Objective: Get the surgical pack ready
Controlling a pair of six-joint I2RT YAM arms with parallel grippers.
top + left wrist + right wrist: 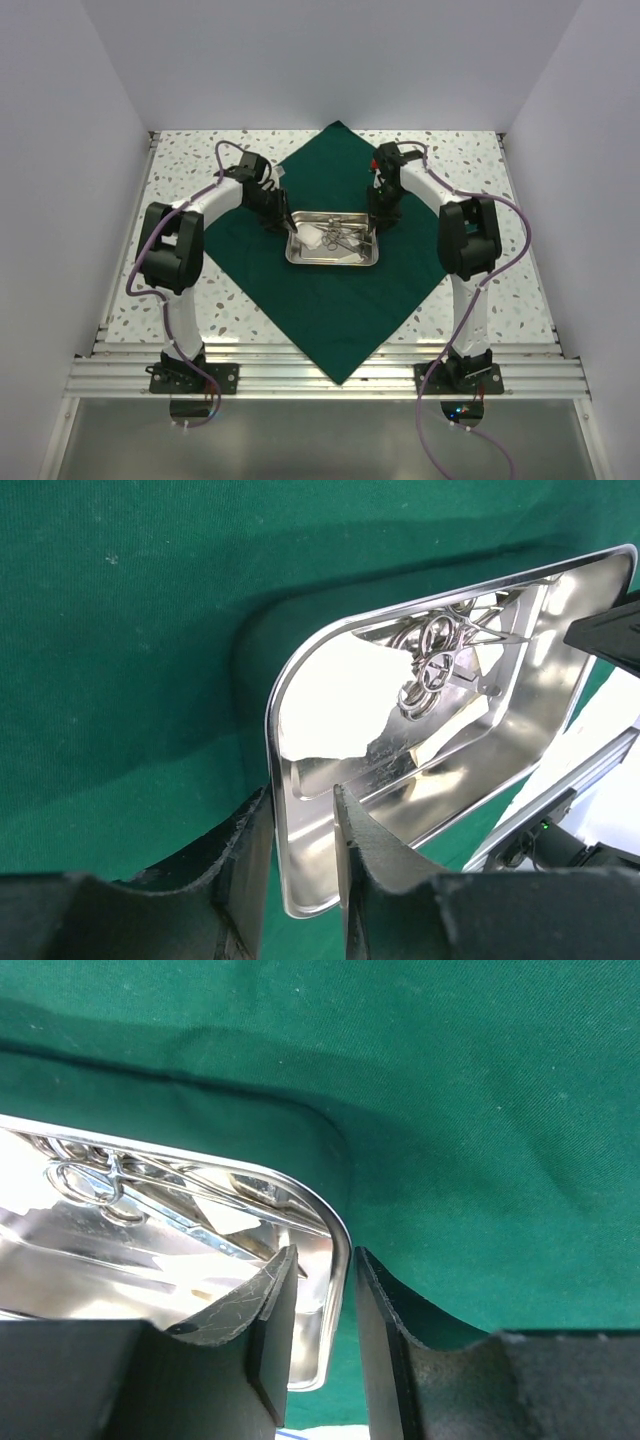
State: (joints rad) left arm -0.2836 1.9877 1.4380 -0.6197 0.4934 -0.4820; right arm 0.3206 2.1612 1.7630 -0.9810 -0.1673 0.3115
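Seen from above, a white speckled table [180, 160] fills the floor of a plain white enclosure. On it a dark green drape [340, 310] lies open and flat, turned like a diamond, with its corners at 12, 3, 6 and 9 o'clock. The 6 o'clock corner reaches the table's near edge.

Two white and black robot arms curve inward over the cloth. The left arm [170, 250] comes in from 8 o'clock and the right arm [465, 240] from 4 o'clock.

At the centre of the drape sits a rectangular metal tray [330, 263], its long sides running from 9 to 3 o'clock.

The left gripper [287, 222] is at the tray's 9 o'clock end. Its wrist camera shows the gripper [300, 795] closed to a narrow gap on the tray's rim [272, 740] — one black finger outside against the rim, the other inside the tray. The right gripper [380, 222] is at the 3 o'clock end. Its own camera shows the same placement [325, 1252], with the rim [340, 1230] loose between an inner and an outer finger. Green cloth [480, 1080] lies beyond.

Inside the tray, white gauze [312, 240] lies toward 9 o'clock. Steel instruments [345, 238] with scissor-style ring handles [435, 660] lie tangled toward 3 o'clock, partly over the gauze.
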